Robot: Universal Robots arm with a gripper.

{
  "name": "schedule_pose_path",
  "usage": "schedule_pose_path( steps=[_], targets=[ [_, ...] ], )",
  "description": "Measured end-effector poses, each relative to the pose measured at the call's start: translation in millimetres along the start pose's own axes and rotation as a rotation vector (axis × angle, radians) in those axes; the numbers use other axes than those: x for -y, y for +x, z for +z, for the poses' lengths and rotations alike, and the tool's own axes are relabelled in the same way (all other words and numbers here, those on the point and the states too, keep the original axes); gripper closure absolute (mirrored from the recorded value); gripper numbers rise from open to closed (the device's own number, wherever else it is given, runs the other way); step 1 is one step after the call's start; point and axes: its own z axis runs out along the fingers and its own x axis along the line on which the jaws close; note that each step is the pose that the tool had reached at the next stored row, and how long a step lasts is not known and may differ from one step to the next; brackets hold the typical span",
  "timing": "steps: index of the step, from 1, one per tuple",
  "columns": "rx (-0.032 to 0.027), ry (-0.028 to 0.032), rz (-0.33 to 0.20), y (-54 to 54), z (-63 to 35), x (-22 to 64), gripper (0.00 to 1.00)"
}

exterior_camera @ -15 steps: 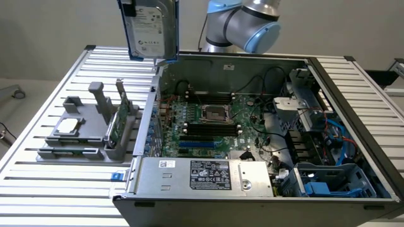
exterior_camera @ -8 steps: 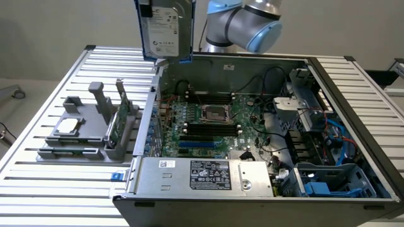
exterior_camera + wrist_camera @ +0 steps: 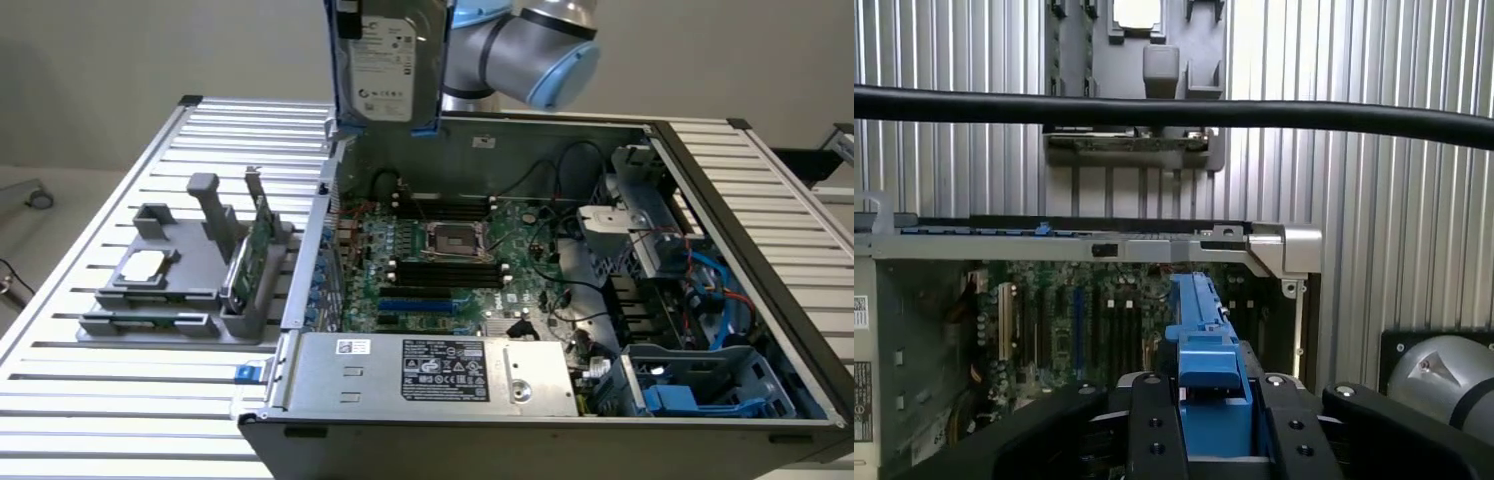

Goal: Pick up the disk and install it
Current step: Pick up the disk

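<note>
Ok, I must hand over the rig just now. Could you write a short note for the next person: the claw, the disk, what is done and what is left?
Claw: shut on the disk, gripping it by an edge with a blue rail.
Disk: held upright in the air over the far side of the open computer case, toward the exterior view's left.
Done: the disk is picked up.
Left: the disk is not yet inside the case, so it is not installed.
</note>
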Motion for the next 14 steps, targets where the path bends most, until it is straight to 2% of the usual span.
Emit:
schedule_pose_path(
  steps=[3, 14],
  targets=[
    [0.0001, -0.0018, 0.000, 6.7, -0.9, 12.3, 0.67],
    [0.0002, -0.0030, 0.000, 38.3, -3.4, 44.8, 0.67]
  ],
)
